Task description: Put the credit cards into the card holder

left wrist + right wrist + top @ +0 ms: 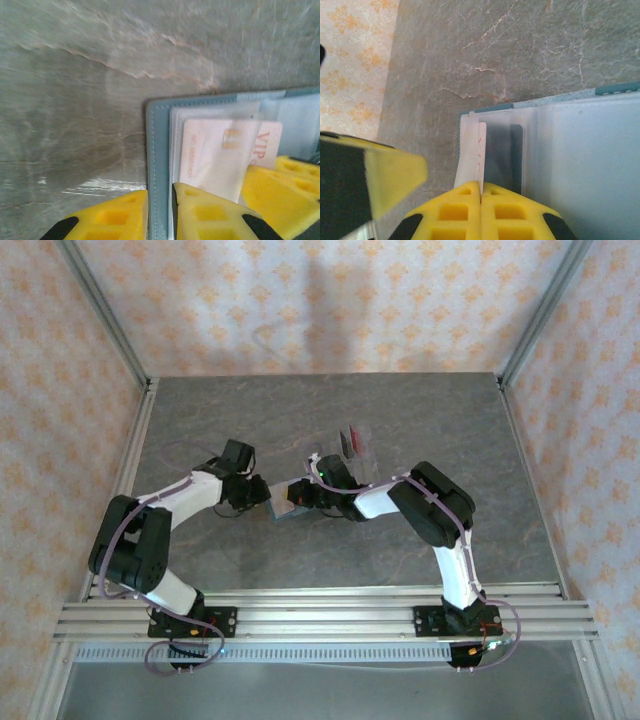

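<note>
Card holder: the card holder (157,150) lies open near the middle of the table, between the two grippers. From above, the wrists cover most of it. In both wrist views its right part is cut off by the frame edge.
Pale pink card: the pale pink card (215,155) sits inside a clear sleeve (240,107) of the holder. Its lower edge is hidden behind yellow fingers. Only the red letters "VIP" can be read; the other print is too faint.
Left gripper: the left gripper (160,192) has its fingers drawn narrow on the holder's teal cover edge, one pad on each side.
Right gripper: the right gripper (481,184) has its fingers pressed together on a thin pale strip with red marks, apparently the pink card seen edge-on. Whether the sleeve is pinched too cannot be told.
Blur: the large yellow-and-black finger (390,175) at the left of the right wrist view is out of focus.
Red card: the red card (350,440) stands in the clear rack (364,452) just beyond the right wrist. Its markings are too small to read, and the rack's outline barely shows.
Surface: the table (300,410) is grey-green stone pattern with pale and rusty veins, with a patch of glare beside the left fingers.
Room: the walls (300,300) carry cream paper with orange floral motifs. Metal posts (105,315) stand at the corners, and rails (320,615) at the near edge hold the arm bases.
</note>
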`<action>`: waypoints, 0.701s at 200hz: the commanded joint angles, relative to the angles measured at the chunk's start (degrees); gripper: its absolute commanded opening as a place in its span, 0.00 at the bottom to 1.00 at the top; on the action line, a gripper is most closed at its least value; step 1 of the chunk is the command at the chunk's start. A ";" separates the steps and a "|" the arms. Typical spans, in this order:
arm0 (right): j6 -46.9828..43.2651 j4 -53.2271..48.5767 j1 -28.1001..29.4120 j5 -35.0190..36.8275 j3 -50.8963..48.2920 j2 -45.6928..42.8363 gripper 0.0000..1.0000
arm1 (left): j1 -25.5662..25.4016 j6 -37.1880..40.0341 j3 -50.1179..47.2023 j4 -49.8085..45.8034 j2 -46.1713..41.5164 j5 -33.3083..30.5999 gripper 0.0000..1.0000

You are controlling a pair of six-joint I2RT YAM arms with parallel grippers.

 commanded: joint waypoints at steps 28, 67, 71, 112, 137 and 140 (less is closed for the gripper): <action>-2.43 -4.44 -0.20 -2.79 0.21 1.90 0.02 | 0.46 -2.01 1.12 -1.62 1.26 0.86 0.07; -4.04 -6.49 -0.27 -4.44 1.07 2.03 0.03 | 0.41 -2.40 2.79 -0.10 5.49 1.85 0.02; -4.30 -6.82 -0.33 -4.50 1.17 2.02 0.03 | 0.42 -2.40 2.84 0.10 5.98 1.84 0.02; -5.71 -8.94 -0.33 -5.47 2.35 2.15 0.03 | 0.34 -2.66 3.15 1.83 9.41 2.58 0.02; -6.10 -9.82 -0.27 -6.00 3.08 2.52 0.03 | 0.25 -2.58 3.23 2.43 10.45 2.73 0.02; -6.15 -9.86 -0.22 -6.05 3.19 2.59 0.03 | 0.27 -2.55 3.21 2.43 10.51 2.72 0.02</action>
